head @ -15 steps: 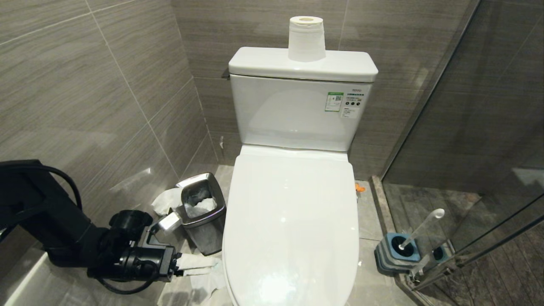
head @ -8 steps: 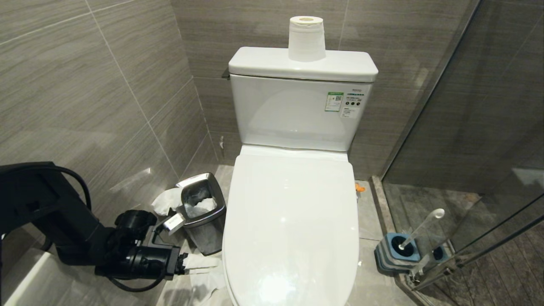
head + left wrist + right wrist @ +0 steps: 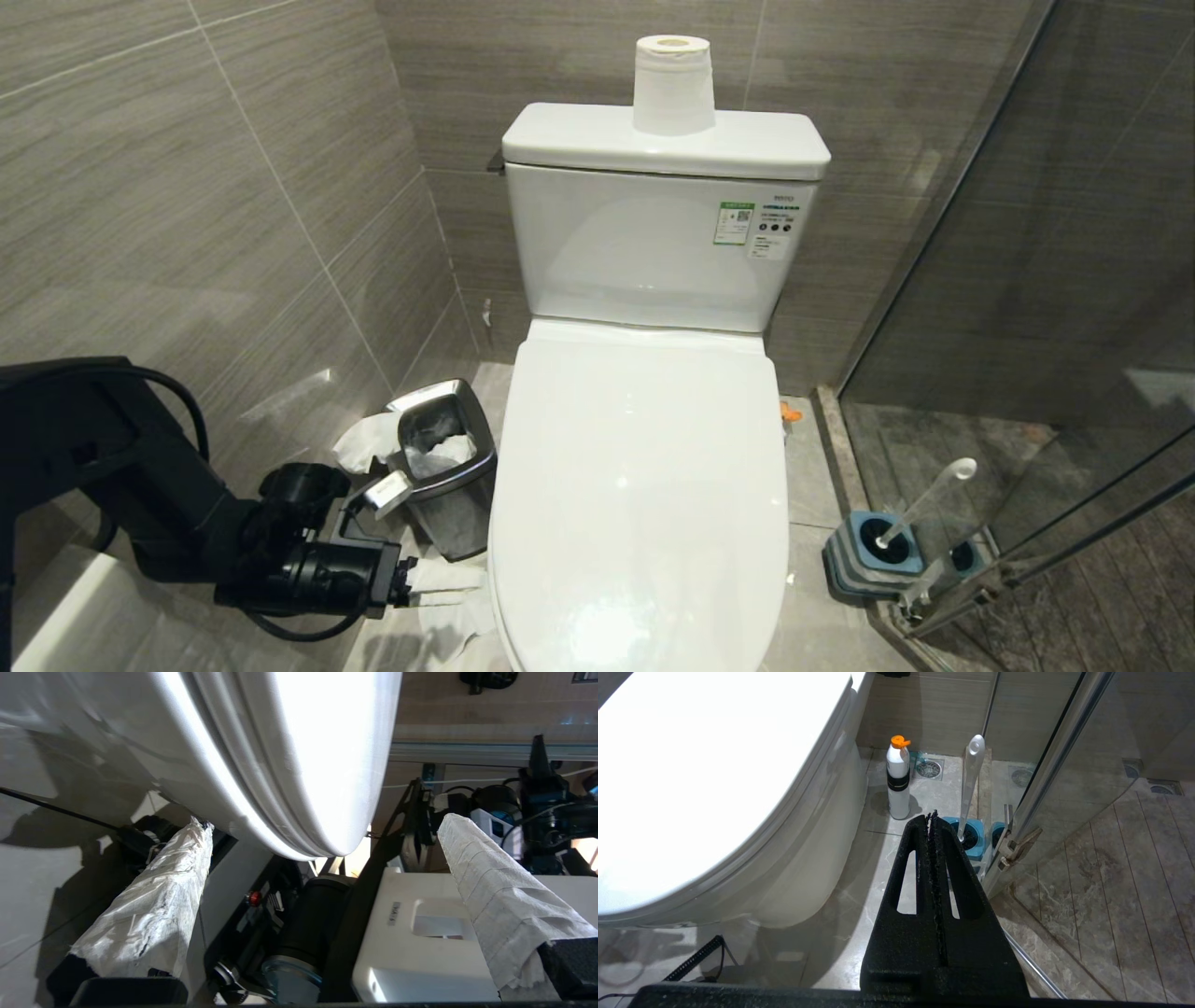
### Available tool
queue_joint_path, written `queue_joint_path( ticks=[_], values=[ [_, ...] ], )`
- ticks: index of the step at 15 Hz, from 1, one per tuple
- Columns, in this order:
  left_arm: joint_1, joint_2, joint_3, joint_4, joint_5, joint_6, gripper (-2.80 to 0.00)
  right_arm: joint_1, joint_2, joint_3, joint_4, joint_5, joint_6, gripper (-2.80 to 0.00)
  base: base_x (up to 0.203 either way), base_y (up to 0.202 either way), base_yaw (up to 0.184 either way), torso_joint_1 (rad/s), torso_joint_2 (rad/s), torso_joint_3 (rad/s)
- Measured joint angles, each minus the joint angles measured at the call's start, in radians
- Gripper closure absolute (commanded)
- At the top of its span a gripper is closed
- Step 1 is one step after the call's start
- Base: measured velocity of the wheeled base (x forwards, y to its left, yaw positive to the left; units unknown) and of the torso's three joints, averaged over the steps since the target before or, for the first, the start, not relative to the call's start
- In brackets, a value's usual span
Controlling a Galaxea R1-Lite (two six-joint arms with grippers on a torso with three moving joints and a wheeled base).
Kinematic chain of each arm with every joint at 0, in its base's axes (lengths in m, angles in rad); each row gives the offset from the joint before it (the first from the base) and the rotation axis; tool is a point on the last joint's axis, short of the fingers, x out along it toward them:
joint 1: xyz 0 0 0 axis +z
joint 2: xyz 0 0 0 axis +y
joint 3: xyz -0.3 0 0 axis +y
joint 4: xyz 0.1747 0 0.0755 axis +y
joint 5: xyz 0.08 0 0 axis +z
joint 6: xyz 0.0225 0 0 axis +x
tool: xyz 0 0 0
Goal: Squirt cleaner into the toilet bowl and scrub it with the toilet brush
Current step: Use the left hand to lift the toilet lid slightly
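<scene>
The toilet bowl [image 3: 640,485] is white with its lid down, so the basin is hidden. My left gripper [image 3: 456,584] is low beside the toilet's left front edge. It is open, and its paper-wrapped fingers [image 3: 154,905] stand wide on either side of the seat and lid edge [image 3: 303,765], holding nothing. The toilet brush [image 3: 924,504] stands in its blue-topped holder [image 3: 868,555] on the floor to the right; only the white handle [image 3: 969,784] shows. A white bottle with an orange cap [image 3: 898,781], seemingly the cleaner, stands on the floor beside the toilet. My right gripper [image 3: 931,816] hangs shut and empty above the floor near the holder.
A steel waste bin [image 3: 446,467] with crumpled paper stands between the left arm and the toilet. A paper roll [image 3: 672,86] sits on the tank. A glass shower door [image 3: 1027,373] closes off the right side, and a tiled wall [image 3: 187,233] the left.
My left arm has edged right, bringing its gripper closer to the toilet's front left edge. Nothing else has moved.
</scene>
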Motion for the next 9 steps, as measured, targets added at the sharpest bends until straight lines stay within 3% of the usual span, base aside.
queue_joint_path(
  ticks=[9],
  values=[
    [-0.054, -0.028, 0.004, 0.024, -0.011, -0.006, -2.80, 0.000, 0.000, 0.000, 0.000, 0.000, 0.000, 0.00, 0.000, 0.000, 0.000, 0.000, 0.00, 0.000]
  ],
)
